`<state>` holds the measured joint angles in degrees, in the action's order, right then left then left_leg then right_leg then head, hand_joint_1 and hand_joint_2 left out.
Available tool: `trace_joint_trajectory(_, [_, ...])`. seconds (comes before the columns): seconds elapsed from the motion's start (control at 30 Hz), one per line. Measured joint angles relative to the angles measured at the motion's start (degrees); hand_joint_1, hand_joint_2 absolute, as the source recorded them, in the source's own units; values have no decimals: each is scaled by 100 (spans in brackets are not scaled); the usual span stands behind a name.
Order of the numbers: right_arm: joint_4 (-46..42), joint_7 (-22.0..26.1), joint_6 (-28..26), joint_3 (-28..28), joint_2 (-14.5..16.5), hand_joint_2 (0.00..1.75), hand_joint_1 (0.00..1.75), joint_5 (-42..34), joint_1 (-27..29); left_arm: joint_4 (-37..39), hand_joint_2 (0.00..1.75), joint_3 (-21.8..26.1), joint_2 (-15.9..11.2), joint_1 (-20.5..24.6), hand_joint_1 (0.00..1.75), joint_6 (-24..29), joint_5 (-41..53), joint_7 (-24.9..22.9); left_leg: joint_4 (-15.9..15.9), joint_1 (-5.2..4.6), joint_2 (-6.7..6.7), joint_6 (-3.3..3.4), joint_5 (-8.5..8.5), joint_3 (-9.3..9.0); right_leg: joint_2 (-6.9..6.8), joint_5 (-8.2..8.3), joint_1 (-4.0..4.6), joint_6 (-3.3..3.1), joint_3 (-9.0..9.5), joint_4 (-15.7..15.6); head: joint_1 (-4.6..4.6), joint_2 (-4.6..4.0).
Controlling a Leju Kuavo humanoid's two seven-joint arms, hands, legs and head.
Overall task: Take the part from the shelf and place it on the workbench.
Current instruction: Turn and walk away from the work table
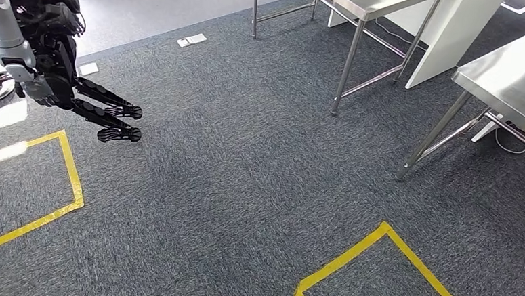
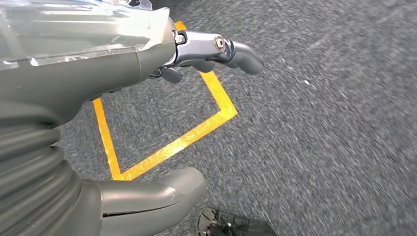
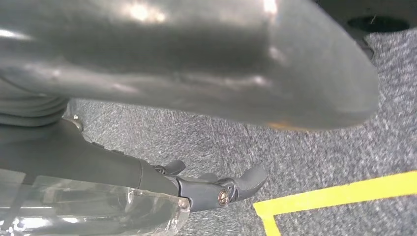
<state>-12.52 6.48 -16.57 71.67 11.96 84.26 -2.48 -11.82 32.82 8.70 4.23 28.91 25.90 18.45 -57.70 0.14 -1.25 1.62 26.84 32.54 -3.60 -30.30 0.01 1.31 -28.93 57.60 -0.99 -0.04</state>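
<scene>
Grey carpet [image 1: 245, 174] lay closest, marked with two yellow tape squares, one [image 1: 30, 190] at the left and one [image 1: 382, 269] at the lower right. Left hand [image 1: 89, 105] hung over the carpet, fingers apart and holding nothing. Right hand [image 3: 211, 189] also held nothing, its fingers extended and apart. Two steel tables [image 1: 521, 80] stood beyond, one [image 1: 372, 4] further off. No part could be identified.
</scene>
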Motion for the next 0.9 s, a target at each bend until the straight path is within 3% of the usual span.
trace_joint_trajectory(0.07, [0, 1, 0, -5, -1, 0, 0, 2, 3, 0, 175, 2, 9, 3, 0, 9, -1, -1, 53, 28, 64, 82, -46, -9, 149, -241, -14, -7, -192, 423, 16, 0])
trace_joint_trajectory(0.13, [0, 2, 0, -5, -2, 0, 0, 3, 12, 0, 175, 2, 16, 8, 0, 14, 0, -1, 56, 27, 140, 111, -56, 7, 285, -567, -37, -36, -557, 1188, 34, 0])
trace_joint_trajectory(0.17, [0, 2, -1, -6, -4, 0, 0, 3, 17, 0, 175, 2, 20, 4, 0, 14, 0, -1, 55, 26, 189, 110, -57, 11, 307, -656, -45, -21, -703, 1484, 38, 0])
trace_joint_trajectory(0.2, [0, 2, -2, -7, -7, 0, 0, 4, 22, 0, 175, 3, 21, -2, 0, 14, 1, -1, 52, 27, 242, 107, -59, 12, 318, -653, -54, 17, -753, 1581, 39, 0])
trace_joint_trajectory(0.23, [0, 1, -5, -7, -8, 0, 0, 5, 27, 0, 175, 3, 23, -8, 0, 14, 3, -1, 48, 29, 300, 100, -62, 10, 329, -557, -66, 73, -691, 1451, 39, 0])
trace_joint_trajectory(0.3, [0, 0, -10, -7, -10, 0, 0, 7, 33, 0, 175, 3, 29, -10, 0, 13, 14, -1, 30, 36, 423, 70, -67, 11, 440, -225, -118, 184, -330, 688, 44, 0])
trace_joint_trajectory(0.33, [0, -1, -11, -7, -9, 0, 0, 7, 35, 0, 175, 3, 31, -9, 0, 13, 23, -2, 11, 27, 481, 41, -63, 18, 512, -88, -133, 198, -172, 328, 46, 0])
trace_joint_trajectory(0.4, [0, -1, -11, -8, -4, 0, 0, 8, 35, 0, 175, 3, 33, -11, 0, 14, 40, -6, -11, 13, 563, -25, -63, 38, 599, 27, -134, 156, -40, -10, 46, 0])
trace_joint_trajectory(0.47, [0, -1, -11, -9, -1, 0, 0, 9, 33, 0, 175, 6, 34, -23, 0, 15, 45, -16, -6, 26, 627, -86, -80, 53, 520, 56, -120, 76, -19, -12, 36, 0])
trace_joint_trajectory(0.53, [0, -1, -11, -10, 4, 0, 0, 10, 34, 0, 175, 17, 35, -31, 0, 18, 47, -30, -159, 42, 509, -134, 34, 134, 429, 90, -141, -15, 8, -27, 23, 0])
trace_joint_trajectory(0.63, [0, -1, -10, -11, 8, 0, 0, 11, 58, 0, 175, 32, 37, -26, 0, 24, 50, -38, -1144, 52, 230, -189, 581, 591, 256, 96, -117, -117, -2, -35, -11, 0])
trace_joint_trajectory(0.7, [-1, -1, -4, -11, 3, 0, 0, 11, 69, 0, 175, 40, 40, -33, 0, 25, 51, -40, -1664, 60, 186, -207, 741, 835, 132, 85, -89, -132, -10, -34, -12, 0])
trace_joint_trajectory(0.73, [-1, -1, -2, -11, 2, 0, 0, 11, 70, 0, 175, 45, 42, -38, 0, 25, 51, -43, -1621, 62, 164, -204, 661, 805, 75, 79, -81, -139, -13, -34, -13, 0])
trace_joint_trajectory(0.77, [-2, -1, 0, -11, 3, 0, 0, 11, 69, 0, 175, 49, 43, -41, 0, 25, 52, -46, -1361, 63, 126, -191, 501, 660, 23, 70, -75, -144, -12, -34, -13, 0])
trace_joint_trajectory(0.83, [-2, -1, 0, -11, 8, 0, 0, 11, 67, 0, 175, 52, 42, -30, 0, 25, 54, -49, -566, 41, -77, -141, 179, 209, -70, 40, -45, -136, 9, -29, -15, 0])
trace_joint_trajectory(0.9, [-2, -1, 0, -11, 10, 0, 0, 11, 66, -1, 175, 54, 39, -12, 0, 24, 56, -48, -115, -1, -217, -90, 73, -33, -147, 14, -9, -99, 51, -29, -5, 0])
